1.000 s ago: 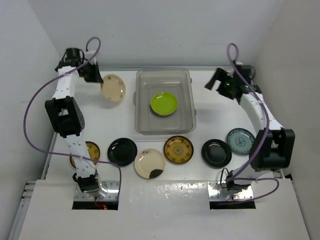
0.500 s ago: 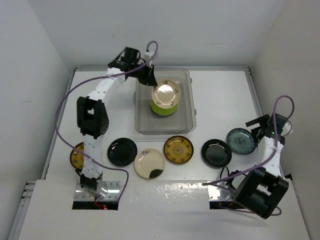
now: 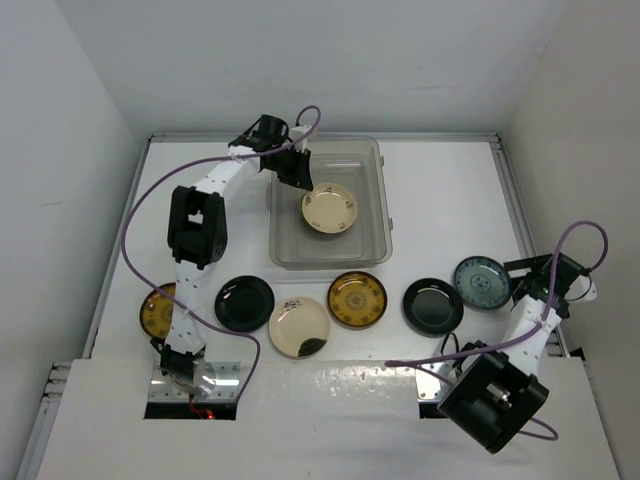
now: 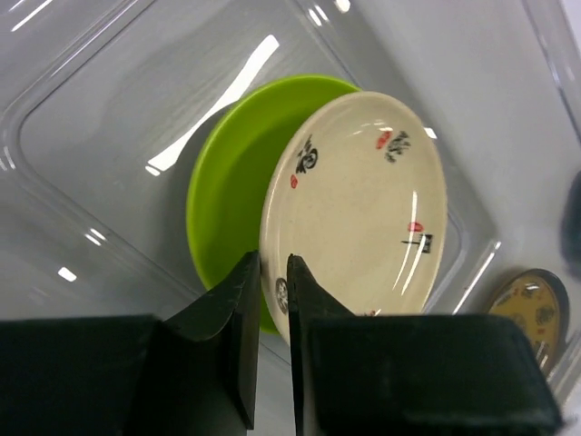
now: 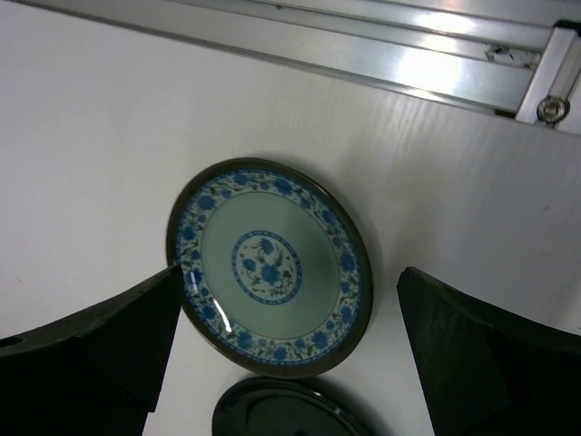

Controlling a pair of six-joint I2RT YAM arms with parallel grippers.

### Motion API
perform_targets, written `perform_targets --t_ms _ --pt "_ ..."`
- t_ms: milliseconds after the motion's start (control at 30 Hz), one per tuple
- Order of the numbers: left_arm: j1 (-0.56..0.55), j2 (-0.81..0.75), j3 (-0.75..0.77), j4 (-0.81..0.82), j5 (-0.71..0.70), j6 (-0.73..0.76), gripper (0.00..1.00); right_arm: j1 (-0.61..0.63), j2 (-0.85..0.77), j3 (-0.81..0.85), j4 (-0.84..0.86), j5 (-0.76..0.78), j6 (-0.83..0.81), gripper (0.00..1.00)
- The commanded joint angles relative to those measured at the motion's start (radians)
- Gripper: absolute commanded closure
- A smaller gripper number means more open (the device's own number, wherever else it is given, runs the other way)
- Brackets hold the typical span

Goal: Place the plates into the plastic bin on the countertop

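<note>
My left gripper (image 3: 303, 180) reaches into the clear plastic bin (image 3: 375, 160) and is just opening to release the rim of a cream plate (image 3: 330, 208) with small red and black marks. In the left wrist view the jaws (image 4: 272, 291) are slightly apart at the rim of this cream plate (image 4: 363, 200), which leans over the lime green plate (image 4: 222, 200) on the bin floor (image 4: 91, 118). My right gripper (image 3: 522, 278) is open beside the blue-teal plate (image 3: 481, 281). In the right wrist view its fingers (image 5: 91, 336) straddle that plate (image 5: 268, 268) without touching it.
In a row on the countertop (image 3: 440, 190) in front of the bin lie a yellow-brown plate (image 3: 156, 312) partly behind the left arm, a black plate (image 3: 244, 303), a cream plate with a dark blotch (image 3: 299, 327), a yellow-brown plate (image 3: 357, 299) and a black plate (image 3: 433, 306). A metal rail (image 5: 363, 54) runs along the right edge.
My left gripper carried the cream plate from the back left into the bin and lowered it over the green plate. My right arm swung from the back right down to the blue-teal plate.
</note>
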Motion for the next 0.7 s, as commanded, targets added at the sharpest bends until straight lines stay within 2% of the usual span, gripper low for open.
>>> perform_targets --t_ms 0,200,333,400,467,667 --pt "0.003 -0.039 -0.005 0.044 -0.062 -0.003 0.81 -0.016 0.002 -0.048 0.039 -0.019 0.046 0.00" --pt "0.003 -0.019 0.007 0.055 -0.137 -0.003 0.81 -0.019 0.045 -0.106 0.093 -0.037 0.053 0.00" --pt "0.003 -0.019 0.016 0.055 -0.148 -0.003 0.71 -0.017 0.091 -0.121 0.121 -0.058 0.029 0.01" --pt "0.003 -0.030 0.016 0.064 -0.148 0.010 0.60 -0.017 0.125 -0.131 0.145 -0.074 0.026 0.03" --pt "0.003 -0.053 0.025 0.064 -0.148 0.020 0.56 -0.016 0.168 -0.161 0.212 -0.102 0.027 0.06" --pt "0.012 -0.108 0.025 0.064 -0.130 0.060 0.50 -0.017 0.290 -0.200 0.351 -0.152 0.059 0.28"
